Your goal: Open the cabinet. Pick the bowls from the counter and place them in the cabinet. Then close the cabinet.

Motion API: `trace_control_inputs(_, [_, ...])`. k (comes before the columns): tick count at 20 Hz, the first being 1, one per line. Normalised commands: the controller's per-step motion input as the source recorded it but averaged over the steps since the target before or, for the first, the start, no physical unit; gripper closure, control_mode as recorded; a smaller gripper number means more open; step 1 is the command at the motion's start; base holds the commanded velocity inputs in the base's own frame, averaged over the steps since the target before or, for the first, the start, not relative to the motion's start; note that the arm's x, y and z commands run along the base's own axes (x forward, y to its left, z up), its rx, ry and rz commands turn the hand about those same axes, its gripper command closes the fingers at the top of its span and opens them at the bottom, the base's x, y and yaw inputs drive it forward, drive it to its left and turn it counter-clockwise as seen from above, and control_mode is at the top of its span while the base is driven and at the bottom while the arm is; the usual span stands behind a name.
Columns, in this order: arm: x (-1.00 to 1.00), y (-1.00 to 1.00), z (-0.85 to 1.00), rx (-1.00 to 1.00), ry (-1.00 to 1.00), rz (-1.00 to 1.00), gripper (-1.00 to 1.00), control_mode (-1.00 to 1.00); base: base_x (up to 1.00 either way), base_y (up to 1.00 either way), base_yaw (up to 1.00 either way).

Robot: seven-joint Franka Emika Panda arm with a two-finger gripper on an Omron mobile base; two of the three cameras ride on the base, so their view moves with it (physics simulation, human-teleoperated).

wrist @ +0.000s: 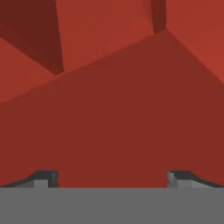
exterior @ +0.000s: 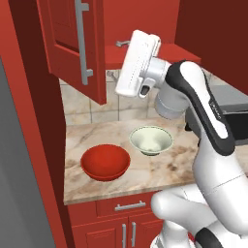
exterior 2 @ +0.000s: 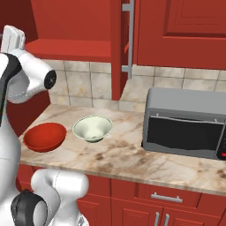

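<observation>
- My gripper (wrist: 113,178) is spread wide and holds nothing, raised up at the open cabinet (exterior: 72,38), facing its red inside.
- Both bowls sit on the counter (exterior: 160,169): red bowl (exterior: 105,162) nearer the front edge, pale bowl (exterior: 151,140) just beside it.
- Risks: coming down, my arm could clip the open door (exterior: 80,46); a careless grasp could knock one bowl into the other or off the front edge.

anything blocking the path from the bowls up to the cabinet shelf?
Nothing visible does. The red bowl and pale bowl sit apart on the counter, below the cabinet, whose left door is swung open. The open gripper is up at the cabinet, holding nothing. The microwave stands off to the right.
</observation>
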Motion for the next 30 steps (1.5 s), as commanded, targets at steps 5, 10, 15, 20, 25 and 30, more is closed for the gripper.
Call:
trace_control_inputs(5, [0.26,0.68,-0.10,0.08,0.02,0.16,-1.00,-1.00,0.00,0.00,0.00])
trace_control_inputs(10, [0.12,0.82,-0.09,0.06,0.00,0.14,-1.00,-1.00,0.00,0.00,0.00])
trace_control_inputs(15, [0.11,0.78,-0.02,0.05,0.00,0.12,-1.00,-1.00,0.00,0.00,0.00])
trace_control_inputs(20, [0.14,0.43,0.00,0.00,0.02,0.03,-1.00,-1.00,0.00,0.00,0.00])
trace_control_inputs(25, [0.02,0.05,0.04,0.00,0.00,-0.02,-1.00,-1.00,0.00,0.00,0.00])
trace_control_inputs(30, [-0.31,-0.30,0.30,0.00,-0.01,-0.07,-1.00,-1.00,0.00,0.00,0.00])
